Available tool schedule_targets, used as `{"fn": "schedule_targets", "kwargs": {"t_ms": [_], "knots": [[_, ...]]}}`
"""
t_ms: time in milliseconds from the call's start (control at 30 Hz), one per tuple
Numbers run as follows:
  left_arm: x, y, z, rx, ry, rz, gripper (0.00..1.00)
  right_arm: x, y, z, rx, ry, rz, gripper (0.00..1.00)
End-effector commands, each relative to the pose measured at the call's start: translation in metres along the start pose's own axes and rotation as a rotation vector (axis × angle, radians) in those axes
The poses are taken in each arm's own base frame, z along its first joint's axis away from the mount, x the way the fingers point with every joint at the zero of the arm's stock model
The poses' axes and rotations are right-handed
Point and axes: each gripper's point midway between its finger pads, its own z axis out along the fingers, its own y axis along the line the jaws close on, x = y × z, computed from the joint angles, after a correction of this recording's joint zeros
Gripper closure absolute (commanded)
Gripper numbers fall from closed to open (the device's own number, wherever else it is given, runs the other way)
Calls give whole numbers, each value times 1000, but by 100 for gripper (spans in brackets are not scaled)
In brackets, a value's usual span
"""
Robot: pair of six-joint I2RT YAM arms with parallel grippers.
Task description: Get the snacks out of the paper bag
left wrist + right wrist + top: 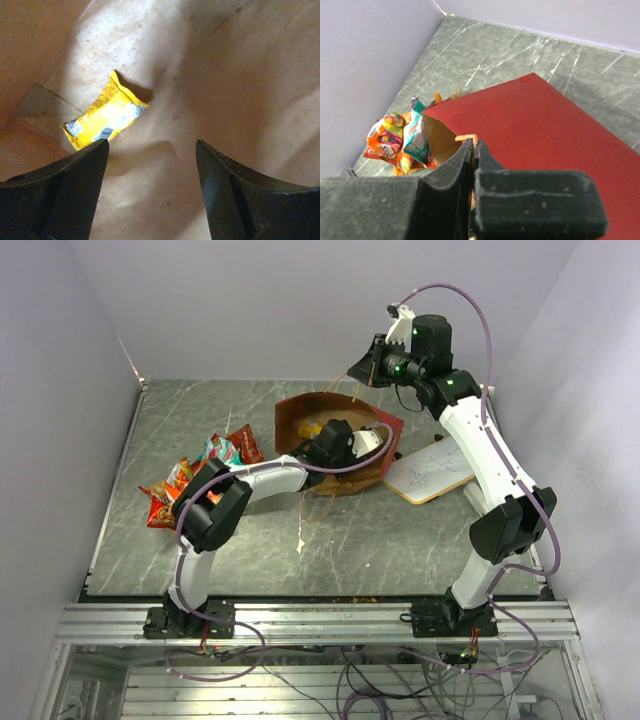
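Only my left wrist view looks inside the paper bag (240, 75): one yellow packet (104, 117) lies on the brown lining just past my left tool (150, 145), which is spread and empty. The right wrist view shows my right tool (471, 147) pinching the bag's handle (466, 136), with the other snacks (395, 140) piled on the surface (520, 45) beside the bag.

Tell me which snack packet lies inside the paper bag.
The yellow packet: it lies alone on the brown inside of the paper bag, just ahead of the open left tool. The other packets lie piled on the table outside it.
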Motion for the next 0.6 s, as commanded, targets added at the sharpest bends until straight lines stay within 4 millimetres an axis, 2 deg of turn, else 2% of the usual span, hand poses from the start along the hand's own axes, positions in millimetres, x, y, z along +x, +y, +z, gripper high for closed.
{"fn": "schedule_targets", "kwargs": {"t_ms": [0,233,567], "knots": [[-11,30,18,-71,-29,-8,19,-1,4,1,-18,17,21,100],[18,41,40,-75,33,-8,16,-1,5,1,-17,30,28,100],[36,42,71,-85,88,57,13,2,10,-1,-34,54,56,100]]}}
